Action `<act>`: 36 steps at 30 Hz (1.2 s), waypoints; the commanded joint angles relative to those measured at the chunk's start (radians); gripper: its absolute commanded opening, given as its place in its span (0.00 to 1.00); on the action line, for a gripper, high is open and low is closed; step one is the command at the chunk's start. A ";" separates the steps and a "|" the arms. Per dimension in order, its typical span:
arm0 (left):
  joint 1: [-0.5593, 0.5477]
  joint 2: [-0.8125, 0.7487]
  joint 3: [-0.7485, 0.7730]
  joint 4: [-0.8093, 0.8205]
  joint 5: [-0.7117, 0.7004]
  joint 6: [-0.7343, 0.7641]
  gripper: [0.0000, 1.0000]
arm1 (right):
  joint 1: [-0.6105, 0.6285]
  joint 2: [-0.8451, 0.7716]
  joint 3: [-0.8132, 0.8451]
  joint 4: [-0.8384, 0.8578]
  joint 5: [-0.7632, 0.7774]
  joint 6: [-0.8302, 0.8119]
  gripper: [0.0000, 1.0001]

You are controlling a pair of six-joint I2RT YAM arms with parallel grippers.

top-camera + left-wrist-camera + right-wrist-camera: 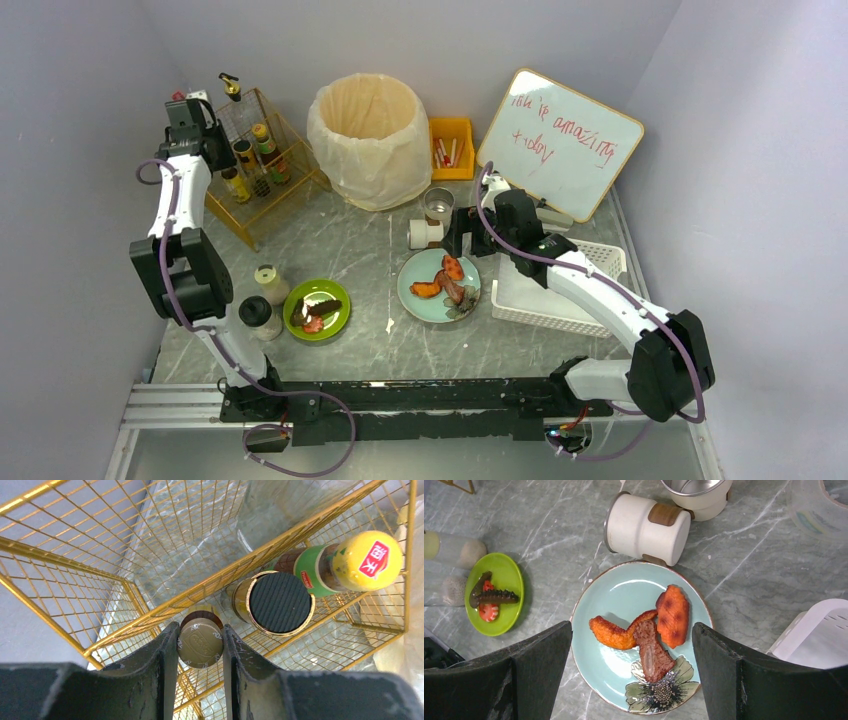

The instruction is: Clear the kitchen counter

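My left fingers [165, 650] pinch the bottle [200, 641] by its cap at the rack [60, 550] on the counter's [744, 570] far-left corner, right fingers [544, 650] spread over the plate [624, 595]; I'd lower it upright, clear of the wires.

Bright, even light; soft shadows.

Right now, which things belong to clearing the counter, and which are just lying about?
Job in hand: kitchen counter; small bottle in the shut left gripper at the gold rack; blue plate under the open right gripper; green plate; tipped white mug; metal cup; pale shaker; dark-capped shaker.
Probably just lying about: whiteboard; yellow box of markers.
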 commanded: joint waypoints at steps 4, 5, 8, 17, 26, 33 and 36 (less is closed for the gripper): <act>0.004 0.019 0.005 0.076 -0.008 0.032 0.05 | -0.005 -0.033 0.034 -0.006 0.026 -0.025 0.93; 0.004 0.023 0.007 0.076 -0.009 0.032 0.05 | -0.004 -0.035 0.033 -0.006 0.028 -0.025 0.93; 0.004 0.040 0.010 0.072 -0.015 0.027 0.05 | -0.005 -0.037 0.030 -0.008 0.028 -0.024 0.93; 0.004 0.067 0.017 0.055 -0.035 0.018 0.20 | -0.004 -0.043 0.027 -0.008 0.032 -0.025 0.93; 0.004 0.030 0.037 0.038 -0.037 0.010 0.47 | -0.005 -0.045 0.027 -0.008 0.031 -0.025 0.93; 0.004 -0.026 0.073 0.012 -0.046 0.000 0.58 | -0.005 -0.048 0.032 -0.015 0.032 -0.028 0.93; 0.004 -0.055 0.090 0.000 -0.050 -0.010 0.60 | -0.005 -0.049 0.032 -0.018 0.035 -0.029 0.93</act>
